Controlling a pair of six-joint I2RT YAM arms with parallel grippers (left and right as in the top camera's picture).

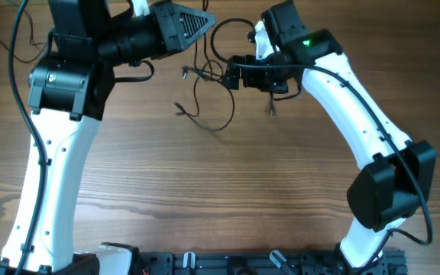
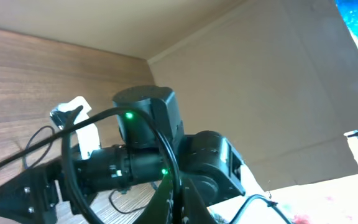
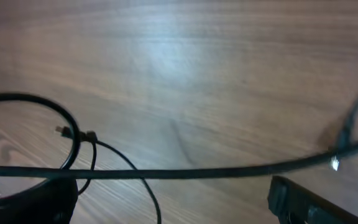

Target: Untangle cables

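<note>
Thin black cables (image 1: 224,122) hang in loose loops above the wooden table at the back middle, and one loop (image 1: 214,42) rises toward my left gripper (image 1: 211,21). In the left wrist view my left gripper (image 2: 180,202) is shut on a cable (image 2: 69,155) that arcs up in front of the right arm. My right gripper (image 1: 231,76) sits just right of the strands, pointing left. In the right wrist view its jaws (image 3: 166,205) are open, with one taut cable (image 3: 197,169) stretched across in front of them. A thinner strand with a small plug (image 3: 89,135) hangs behind it.
The right arm's black wrist (image 2: 148,124) with green lights is close in front of the left gripper. A cardboard wall (image 2: 278,81) stands behind the table. A black rail (image 1: 266,263) runs along the table's near edge.
</note>
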